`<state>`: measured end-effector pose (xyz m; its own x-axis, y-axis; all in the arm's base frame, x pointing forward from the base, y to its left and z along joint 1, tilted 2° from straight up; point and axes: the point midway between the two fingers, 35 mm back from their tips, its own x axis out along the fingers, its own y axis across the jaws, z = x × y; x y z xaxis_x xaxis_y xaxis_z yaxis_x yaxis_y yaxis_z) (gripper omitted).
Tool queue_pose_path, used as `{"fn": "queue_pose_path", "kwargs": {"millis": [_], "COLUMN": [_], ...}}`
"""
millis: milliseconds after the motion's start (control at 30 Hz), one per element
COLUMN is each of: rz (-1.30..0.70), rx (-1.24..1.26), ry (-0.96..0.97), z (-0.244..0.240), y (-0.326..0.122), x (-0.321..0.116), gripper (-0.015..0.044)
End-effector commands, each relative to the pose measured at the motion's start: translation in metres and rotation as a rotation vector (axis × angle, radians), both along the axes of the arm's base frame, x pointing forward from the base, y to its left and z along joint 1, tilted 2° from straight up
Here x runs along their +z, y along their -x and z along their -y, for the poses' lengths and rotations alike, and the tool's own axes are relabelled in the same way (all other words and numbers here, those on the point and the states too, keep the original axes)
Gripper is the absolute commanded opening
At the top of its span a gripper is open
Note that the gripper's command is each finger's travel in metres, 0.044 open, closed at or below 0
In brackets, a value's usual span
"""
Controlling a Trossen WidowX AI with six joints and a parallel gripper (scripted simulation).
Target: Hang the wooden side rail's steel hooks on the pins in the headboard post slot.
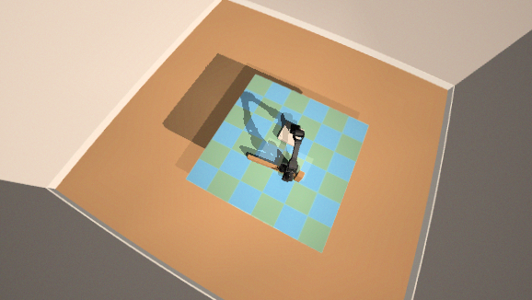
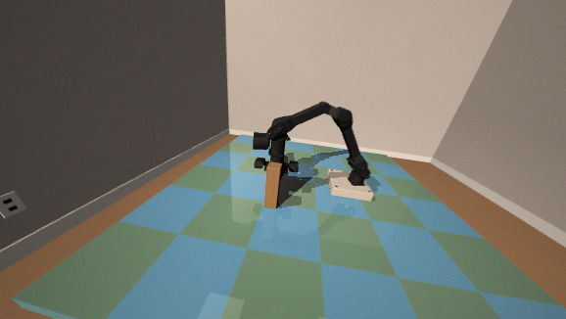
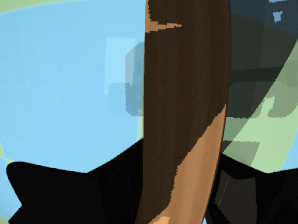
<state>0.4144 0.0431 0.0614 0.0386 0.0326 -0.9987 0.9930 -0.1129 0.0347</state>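
The wooden side rail (image 1: 263, 161) (image 3: 185, 65) is a long orange-brown bar. In the top view it runs from the left to under my gripper; in the wrist view it passes between the fingers, mostly in shadow. My gripper (image 1: 287, 175) (image 2: 276, 166) (image 3: 168, 144) is shut on the rail. An upright wooden block, which looks like the headboard post (image 1: 299, 176) (image 2: 272, 187), stands just beyond the gripper, in front of it in the exterior view. The hooks, slot and pins are hidden, so their contact cannot be told. Whether the rail's far end touches the table is unclear.
The arm's pale base plate (image 1: 285, 135) (image 2: 343, 190) lies on the blue and green checkered surface (image 1: 268, 209) (image 2: 284, 274), behind and to the right of the post in the exterior view. The arm arches from it to the gripper. Walls stand around the floor.
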Motion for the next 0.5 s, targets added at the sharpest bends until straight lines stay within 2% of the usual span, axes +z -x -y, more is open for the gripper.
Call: {"fn": "queue_pose_path", "kwargs": {"millis": [0, 467], "rz": [0.012, 0.012], "rx": [-0.005, -0.005], "ry": [-0.005, -0.005], "z": [-0.0018, -0.0019], "y": [-0.0023, -0.0024], "x": [0.0015, -0.0009], "gripper": [0.0, 0.0]}}
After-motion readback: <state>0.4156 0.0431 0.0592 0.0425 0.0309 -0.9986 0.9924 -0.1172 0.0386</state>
